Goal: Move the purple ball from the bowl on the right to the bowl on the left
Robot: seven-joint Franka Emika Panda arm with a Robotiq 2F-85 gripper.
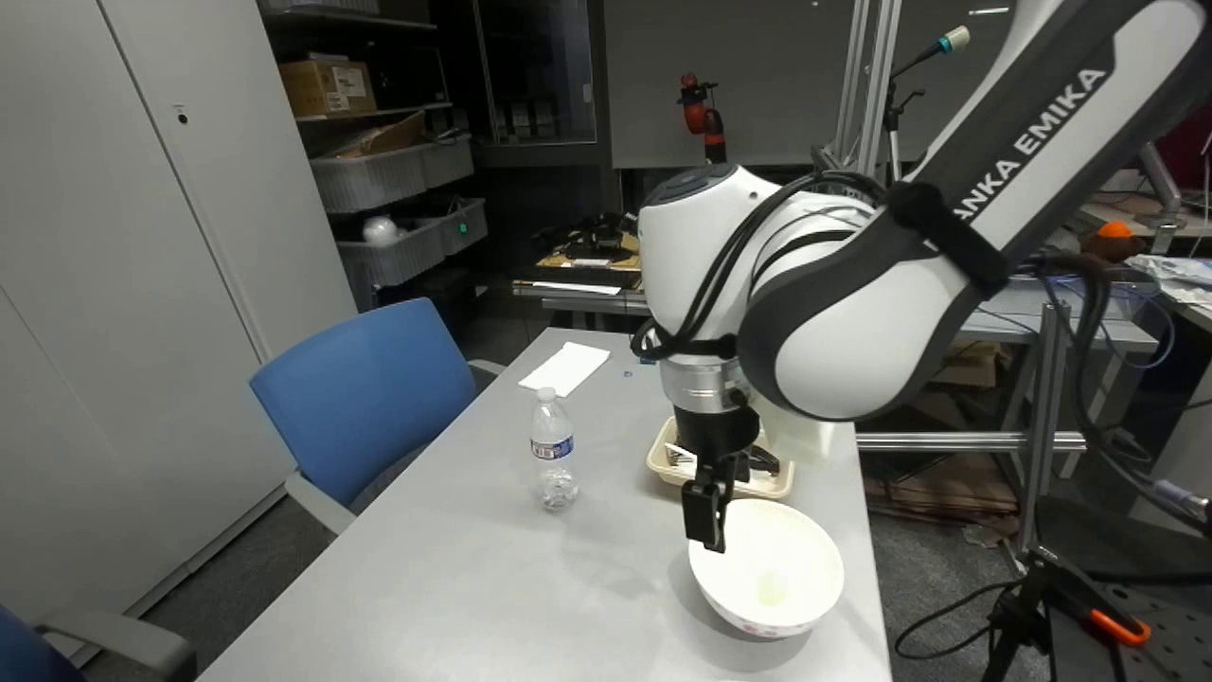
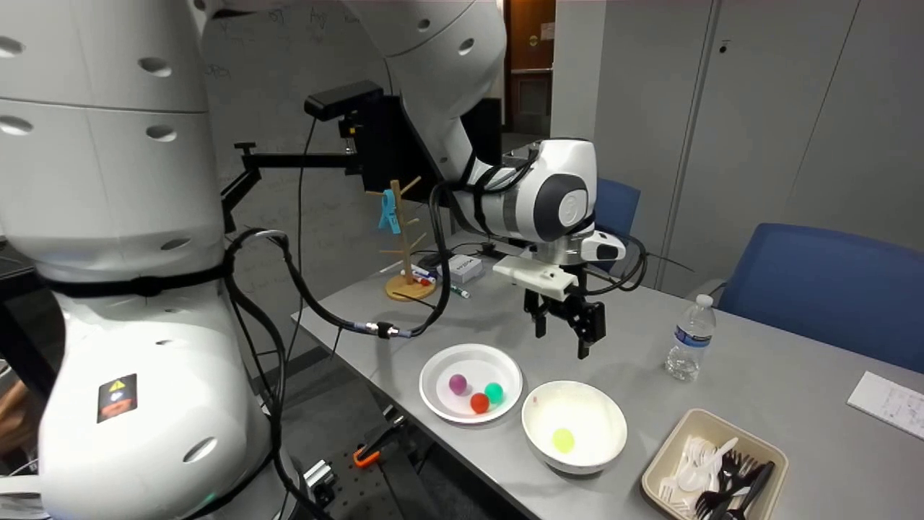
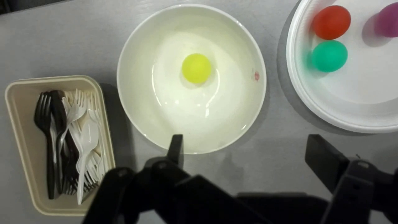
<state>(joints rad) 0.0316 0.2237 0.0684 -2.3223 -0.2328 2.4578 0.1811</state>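
- Rising at the far right in an exterior view, tall grey cabinets [image 2: 765,130] stand behind blue chairs [image 2: 823,289].
- Grey table [image 2: 642,404]; beyond it, at far left in an exterior view, shelves [image 1: 374,114] carry pale bins [image 1: 365,180] and a cardboard box [image 1: 327,87].
- White-and-black arm [image 1: 843,313], hanging over the table in both exterior views.
- Gripper [image 3: 244,152], raised off the table; its two fingers [image 3: 326,160] stand wide apart, with tabletop showing between them and nothing held.
- Shallow white plate [image 2: 478,363], on the near left of the table in an exterior view.
- White bowl [image 2: 599,417], just right of the plate there; in the wrist view the left-hand fingertip overlaps its near rim.
- Tan tray [image 3: 26,124] of plastic cutlery [image 3: 88,137], left of the bowl in the wrist view.
- Clear bottle [image 2: 691,343] with a blue label, upright, right of the bowl and farther back in an exterior view.
- Purple ball [image 2: 458,384] on the plate, well apart from the fingers: left and nearer in an exterior view, far right past the right-hand finger in the wrist view.
- Red ball [image 2: 479,403] and green ball [image 2: 494,393], close together on the plate; yellow ball [image 3: 196,68] in the bowl.
- Cut off by the wrist view's right edge: plate and purple ball.
- Partly hidden: tray, behind the gripper in an exterior view.
- Hard to make out: writing on the paper [image 2: 891,404], too small to read.
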